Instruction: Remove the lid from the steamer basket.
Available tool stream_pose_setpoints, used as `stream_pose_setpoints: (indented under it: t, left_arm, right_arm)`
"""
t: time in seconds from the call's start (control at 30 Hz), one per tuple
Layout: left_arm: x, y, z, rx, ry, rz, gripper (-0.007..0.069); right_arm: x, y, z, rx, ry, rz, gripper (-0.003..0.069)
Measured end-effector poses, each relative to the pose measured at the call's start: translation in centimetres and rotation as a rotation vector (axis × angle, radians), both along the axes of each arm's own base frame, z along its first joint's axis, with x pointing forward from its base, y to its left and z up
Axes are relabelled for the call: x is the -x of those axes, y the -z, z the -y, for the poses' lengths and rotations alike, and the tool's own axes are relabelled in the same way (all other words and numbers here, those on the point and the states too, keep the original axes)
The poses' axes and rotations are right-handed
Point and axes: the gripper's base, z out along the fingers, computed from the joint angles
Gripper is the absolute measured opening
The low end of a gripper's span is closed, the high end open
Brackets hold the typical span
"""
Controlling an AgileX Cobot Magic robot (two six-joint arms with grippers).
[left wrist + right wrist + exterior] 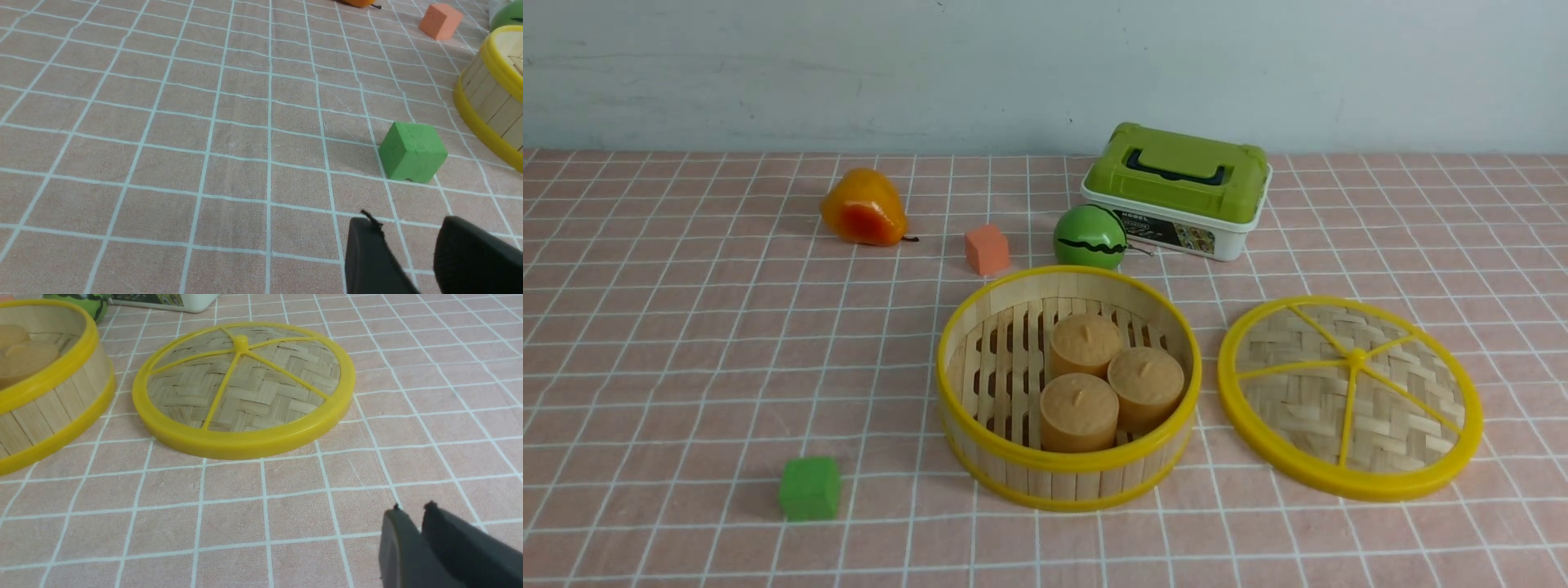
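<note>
Front view: you see the lid [1349, 397] flat beside the open steamer basket [1068, 388], no arms.
Wrist views: left gripper [408, 237] parted, empty; right gripper [410, 512] nearly closed, empty.

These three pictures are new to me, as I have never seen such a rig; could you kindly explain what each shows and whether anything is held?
They come from a two-armed table robot. The wide picture is taken from between its arms, looking forward; neither arm shows there. The other two come from cameras on each wrist, so the dark shapes at their lower edge are the jaws.

On the pink checked cloth stands the steamer basket, open, with three tan cakes inside. The lid lies flat on the cloth to its right, apart from it. Behind are a green-lidded box, a green ball, an orange cube and a pear; a green cube sits in front to the left.

The left gripper is slightly open, the right gripper nearly closed. Neither holds anything.
</note>
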Motion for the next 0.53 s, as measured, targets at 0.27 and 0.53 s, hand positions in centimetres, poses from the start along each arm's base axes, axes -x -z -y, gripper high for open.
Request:
stream_pose_setpoints:
  t: [0.27, 0.53]
  left_arm:
    - [0.0, 0.0, 0.01, 0.003, 0.0, 0.0, 0.0239]
    - [0.0, 0.0, 0.01, 0.003, 0.0, 0.0, 0.0239]
  right_arm:
    - [0.0, 0.01, 0.0, 0.0, 0.0, -0.001, 0.0066]
    - [0.0, 0.01, -0.01, -0.003, 0.0, -0.001, 0.0076]
